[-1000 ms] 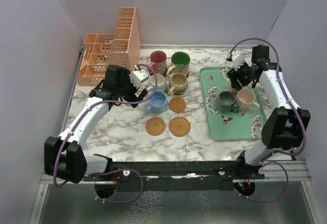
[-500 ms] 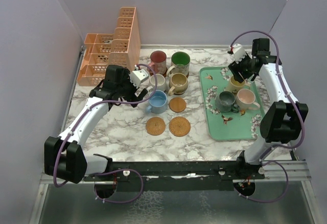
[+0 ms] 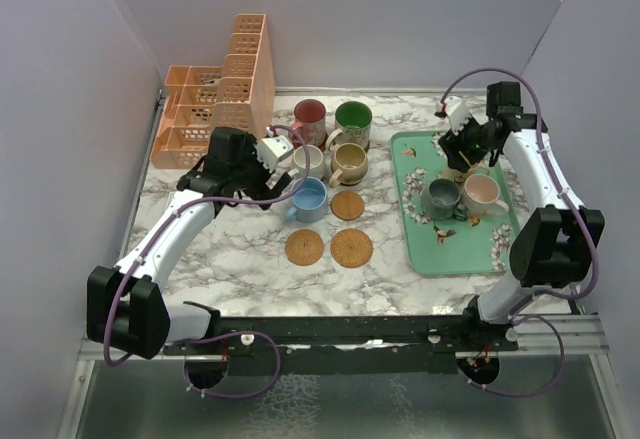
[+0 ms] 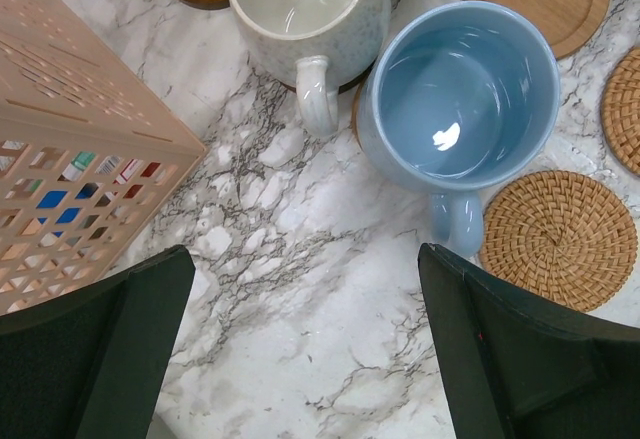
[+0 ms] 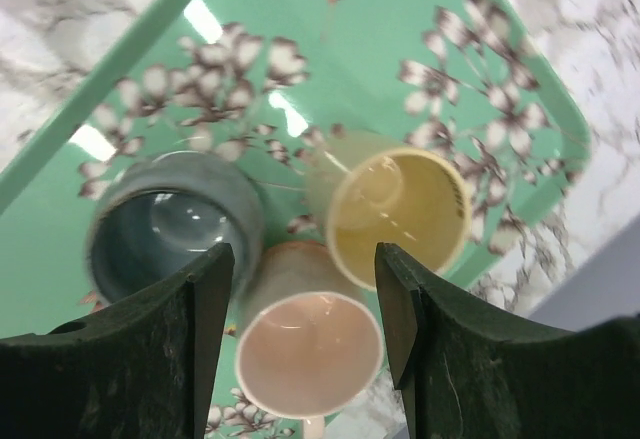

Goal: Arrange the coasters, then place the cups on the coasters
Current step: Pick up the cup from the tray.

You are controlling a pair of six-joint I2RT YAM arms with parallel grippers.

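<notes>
Left wrist view: the left gripper [image 4: 305, 256] hangs over the marble table [image 4: 290, 299], its jaws spread wide with nothing between them. It is just short of the cream cup [image 4: 305, 4] and the blue cup [image 4: 458, 99]. A woven coaster [image 4: 558, 239] lies near the blue cup's handle. Further right, the right gripper [image 5: 300, 257] hovers above the green tray [image 5: 270, 19], jaws partly apart and gripping nothing. The grey cup [image 5: 165, 229], pink cup [image 5: 310, 344] and yellow cup [image 5: 400, 214] stand clustered on the tray beneath it.

Marble table [image 3: 230, 259] with peach lattice organiser [image 3: 225, 94], green floral tray [image 3: 455, 244], several coasters [image 3: 351, 248].
</notes>
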